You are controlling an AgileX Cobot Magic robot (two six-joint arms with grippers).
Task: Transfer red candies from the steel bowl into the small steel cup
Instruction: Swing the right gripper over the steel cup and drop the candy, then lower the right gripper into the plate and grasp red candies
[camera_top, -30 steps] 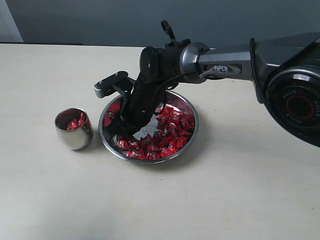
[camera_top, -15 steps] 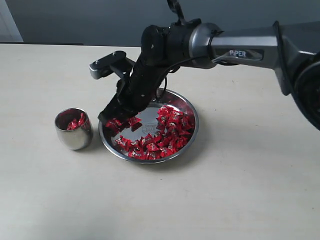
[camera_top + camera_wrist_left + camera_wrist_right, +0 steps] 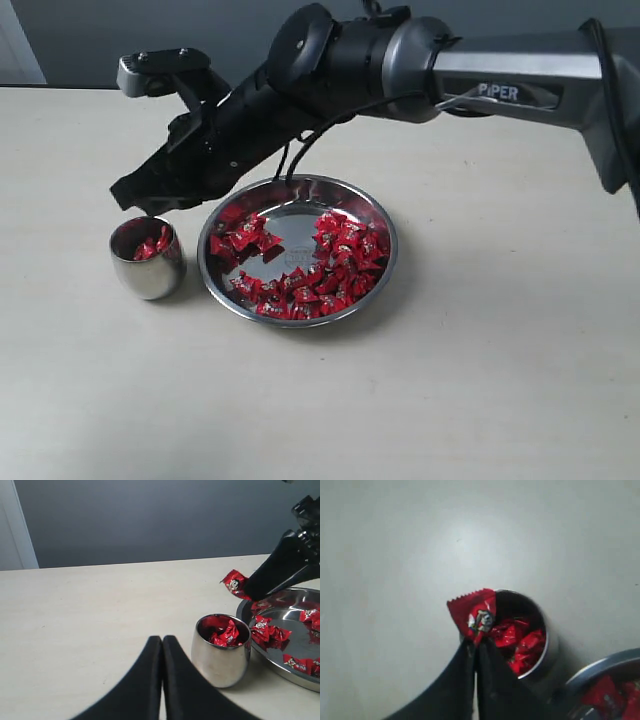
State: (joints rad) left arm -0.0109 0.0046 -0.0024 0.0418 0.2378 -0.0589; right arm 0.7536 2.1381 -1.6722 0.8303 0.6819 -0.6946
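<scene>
- the right hand (image 3: 475, 647) is clenched on one red candy (image 3: 474, 612) in a shiny crinkled wrapper; it pinches a lower corner of the foil, so most of the packet sticks out past the black fingertips
- that red candy hangs in the air above the rim of the small steel cup (image 3: 148, 262), and i cannot tell whether it is centred over the opening
- the cup is a rounded, handleless polished tumbler standing upright on the pale counter (image 3: 480, 380), just beside the bowl, with a few red pieces already inside
- the rest of the red candies (image 3: 340, 262) lie in the wide, shallow, mirror-bottomed steel bowl (image 3: 395, 240), banked mostly along one side with bare metal showing in the middle
- the left hand (image 3: 162, 640) is clenched on nothing, fingers pressed together, high over the counter near the cup
- handling, as a judgement: each piece looks very light, a small firm core in loose, slick foil; the wrapper crumples and may slide between smooth pads, so a corner grip like this one is easy to get but less sure than one across the body
- nothing looks fragile; the likelier trouble is a piece clipping the cup's rim and bouncing out, or the cup being nudged, since polished steel slides easily on the counter
</scene>
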